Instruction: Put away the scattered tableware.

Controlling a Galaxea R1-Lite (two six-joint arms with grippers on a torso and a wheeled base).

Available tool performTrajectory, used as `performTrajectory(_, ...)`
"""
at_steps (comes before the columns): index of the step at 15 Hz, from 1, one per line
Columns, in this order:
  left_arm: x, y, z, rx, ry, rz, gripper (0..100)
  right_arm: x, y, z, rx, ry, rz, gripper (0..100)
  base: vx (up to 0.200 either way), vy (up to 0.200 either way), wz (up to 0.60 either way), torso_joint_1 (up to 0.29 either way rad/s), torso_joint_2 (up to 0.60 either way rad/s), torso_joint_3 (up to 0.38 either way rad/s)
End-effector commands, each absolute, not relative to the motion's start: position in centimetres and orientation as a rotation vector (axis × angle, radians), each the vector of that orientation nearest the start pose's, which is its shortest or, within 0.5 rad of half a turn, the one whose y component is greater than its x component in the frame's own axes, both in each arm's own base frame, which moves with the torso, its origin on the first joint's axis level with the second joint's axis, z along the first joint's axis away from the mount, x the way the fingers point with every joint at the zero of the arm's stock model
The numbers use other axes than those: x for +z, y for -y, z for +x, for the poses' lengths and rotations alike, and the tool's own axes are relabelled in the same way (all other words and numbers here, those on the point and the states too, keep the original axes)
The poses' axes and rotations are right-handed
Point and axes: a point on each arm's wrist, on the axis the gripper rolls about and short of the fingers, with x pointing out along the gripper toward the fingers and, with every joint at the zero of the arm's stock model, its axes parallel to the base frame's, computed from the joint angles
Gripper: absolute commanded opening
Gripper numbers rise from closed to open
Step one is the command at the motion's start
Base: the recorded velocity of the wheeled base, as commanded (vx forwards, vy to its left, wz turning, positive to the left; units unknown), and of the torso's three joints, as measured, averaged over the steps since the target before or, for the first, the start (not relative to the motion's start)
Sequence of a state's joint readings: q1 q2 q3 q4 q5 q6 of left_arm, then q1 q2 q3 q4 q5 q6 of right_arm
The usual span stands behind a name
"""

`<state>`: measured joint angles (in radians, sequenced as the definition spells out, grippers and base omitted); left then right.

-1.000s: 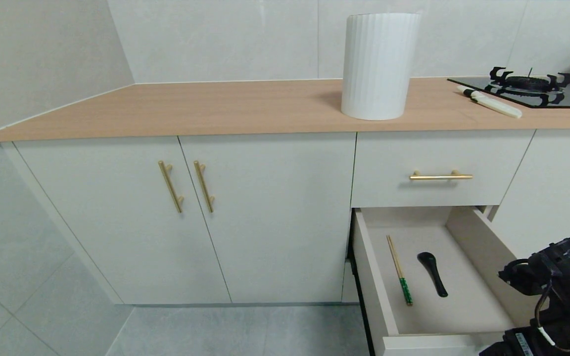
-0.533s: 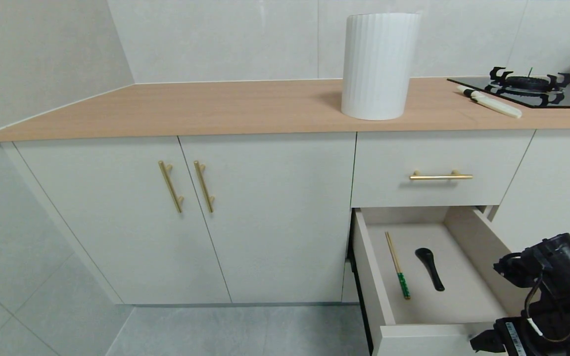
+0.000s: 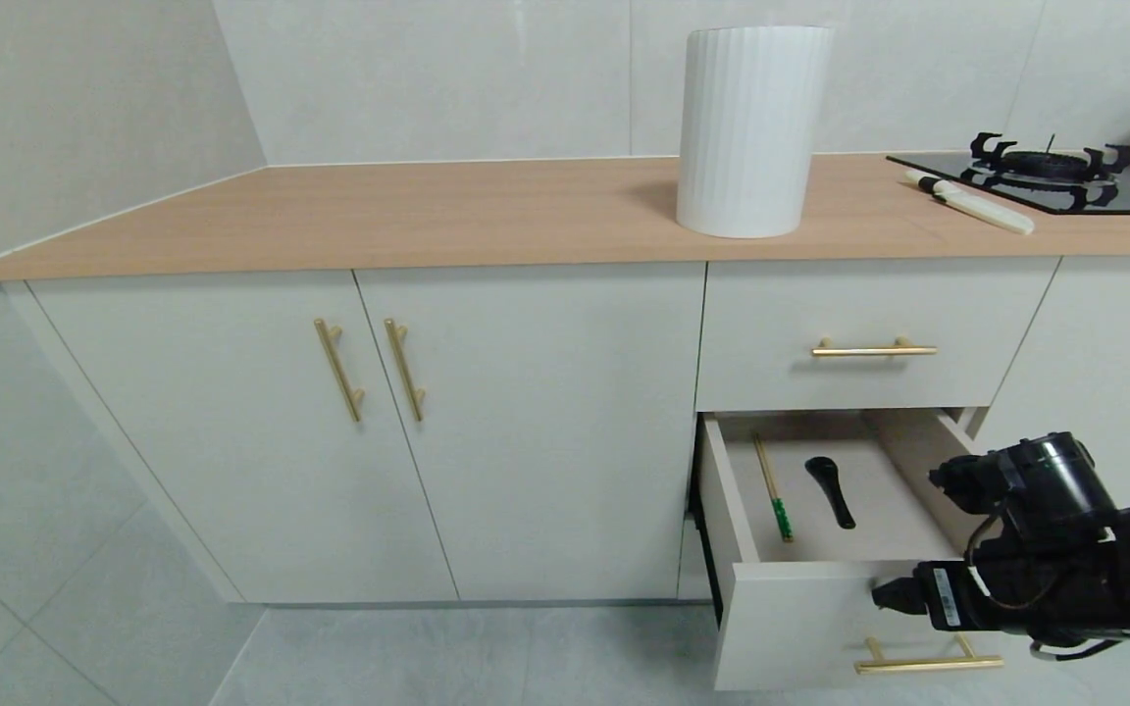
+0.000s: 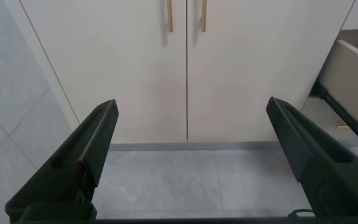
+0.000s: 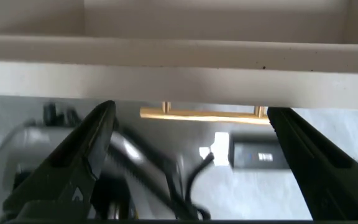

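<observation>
- Chopsticks (image 3: 773, 487) with green ends lie inside the lower drawer (image 3: 800, 618), near its left wall, and they point from front to back.
- A black spoon (image 3: 830, 492) lies just beside them on the drawer floor, apart from them, with the bowl toward the back.
- The lower drawer is pulled out only partly, and its gold handle (image 3: 928, 662) is low on the front panel.
- The right end effector (image 3: 887, 595) is at the front panel of this drawer, a little above the handle. I cannot tell if it touches the panel.
- In the right wrist view its two fingers (image 5: 86, 162) are spread wide with nothing between them, and the gold handle is seen under the edge of the panel.
- The left end effector (image 4: 188, 155) is also spread wide and holds nothing. It hangs low above the grey floor (image 4: 166, 186) and faces the two cabinet doors (image 4: 185, 62).
- On the counter (image 3: 428, 211) stands a tall white ribbed container (image 3: 749, 127), upright, above the upper drawer (image 3: 874, 314), which is closed.
- A knife in a white sheath (image 3: 972, 203) lies on the counter at the edge of the black gas stove (image 3: 1051, 167).
</observation>
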<state>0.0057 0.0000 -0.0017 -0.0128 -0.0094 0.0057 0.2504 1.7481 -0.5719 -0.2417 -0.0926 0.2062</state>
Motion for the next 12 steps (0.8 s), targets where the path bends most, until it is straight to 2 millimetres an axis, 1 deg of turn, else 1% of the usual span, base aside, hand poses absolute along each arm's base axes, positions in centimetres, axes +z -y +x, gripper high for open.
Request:
performTrajectory(1, 7.7, 0.0, -2.3, -0.003, 0.015, 0.006, 100, 7.1, -6.2, 26.7, 0.033, -0.94, 0.034, 100, 0.0, 0.0, 0.0, 0.0, 0.0, 0.0)
performTrajectory(2, 7.7, 0.0, -2.3, -0.003, 0.015, 0.006, 100, 7.3, -6.3, 27.5, 0.033, -0.924, 0.038, 100, 0.0, 0.0, 0.0, 0.0, 0.0, 0.0)
performTrajectory(3, 7.7, 0.0, -2.3, -0.003, 0.015, 0.006, 100, 7.7, -6.1, 28.9, 0.022, -0.895, 0.047, 100, 0.0, 0.0, 0.0, 0.0, 0.0, 0.0)
performTrajectory(4, 7.7, 0.0, -2.3, -0.003, 0.015, 0.006, 100, 7.7, -6.1, 29.9, 0.023, -0.882, 0.04, 100, 0.0, 0.0, 0.0, 0.0, 0.0, 0.0)
performTrajectory(7, 7.7, 0.0, -2.3, -0.003, 0.015, 0.006, 100, 7.3, -5.3, 32.4, 0.004, -0.865, 0.026, 100, 0.0, 0.0, 0.0, 0.0, 0.0, 0.0)
performTrajectory(11, 7.7, 0.0, -2.3, -0.003, 0.015, 0.006, 100, 7.0, -5.1, 35.9, -0.007, -0.823, 0.044, 100, 0.0, 0.0, 0.0, 0.0, 0.0, 0.0)
performTrajectory(12, 7.7, 0.0, -2.3, -0.003, 0.014, 0.006, 100, 7.0, -5.2, 36.4, -0.006, -0.817, 0.045, 100, 0.0, 0.0, 0.0, 0.0, 0.0, 0.0)
